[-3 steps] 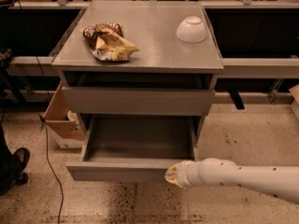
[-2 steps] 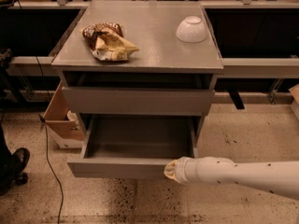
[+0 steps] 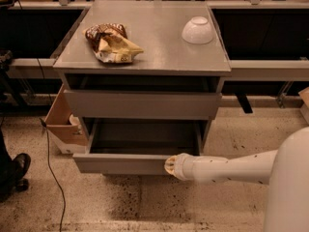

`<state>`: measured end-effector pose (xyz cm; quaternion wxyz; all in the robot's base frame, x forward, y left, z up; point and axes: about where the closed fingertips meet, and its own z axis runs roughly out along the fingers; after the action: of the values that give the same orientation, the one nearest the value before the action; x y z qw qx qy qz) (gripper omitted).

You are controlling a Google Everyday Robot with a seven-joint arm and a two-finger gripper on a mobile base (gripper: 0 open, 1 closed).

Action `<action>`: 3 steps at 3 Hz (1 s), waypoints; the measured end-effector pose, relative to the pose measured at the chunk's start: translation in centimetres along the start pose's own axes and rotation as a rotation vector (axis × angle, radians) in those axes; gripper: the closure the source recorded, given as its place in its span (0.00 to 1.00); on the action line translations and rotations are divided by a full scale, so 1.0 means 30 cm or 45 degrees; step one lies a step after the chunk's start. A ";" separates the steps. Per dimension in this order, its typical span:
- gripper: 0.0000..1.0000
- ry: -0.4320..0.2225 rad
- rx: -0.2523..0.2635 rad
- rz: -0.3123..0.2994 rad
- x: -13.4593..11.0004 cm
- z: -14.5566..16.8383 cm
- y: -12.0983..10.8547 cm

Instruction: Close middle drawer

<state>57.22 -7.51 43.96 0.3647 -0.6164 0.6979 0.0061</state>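
The middle drawer point(image 3: 123, 163) is pulled well out from the cabinet, below the upper drawer point(image 3: 142, 104), and its shallow grey box looks empty as far as we see. We judge it light and stiff: a rigid panel on slides that should run straight back with a steady push. Nothing fragile about it. The front is flat and has no handle, so there is nothing to grip. The place to act on is the face of the front panel itself, pushed square toward the cabinet. A push near the panel's middle would keep it from skewing. A push far off to one side might bind it.

The pincer point(image 3: 170, 165) is at the drawer's front panel, right of centre, with its tip against or just at the face. Contact looks likely, but we cannot confirm it. The pincer is together, and it appears to hold nothing. The white arm point(image 3: 227, 169) reaches in from the right, low and roughly level.

On the worktop point(image 3: 159, 42) are a crumpled snack bag point(image 3: 112, 43) and an upturned white bowl point(image 3: 197, 30), well apart. Neither is in the way.
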 end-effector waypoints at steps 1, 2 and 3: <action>1.00 -0.003 0.043 -0.011 0.022 0.074 -0.052; 1.00 0.014 0.110 -0.034 0.046 0.160 -0.142; 1.00 0.078 0.181 -0.041 0.072 0.196 -0.202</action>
<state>65.46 -8.11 41.20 0.3861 -0.6000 0.6973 -0.0680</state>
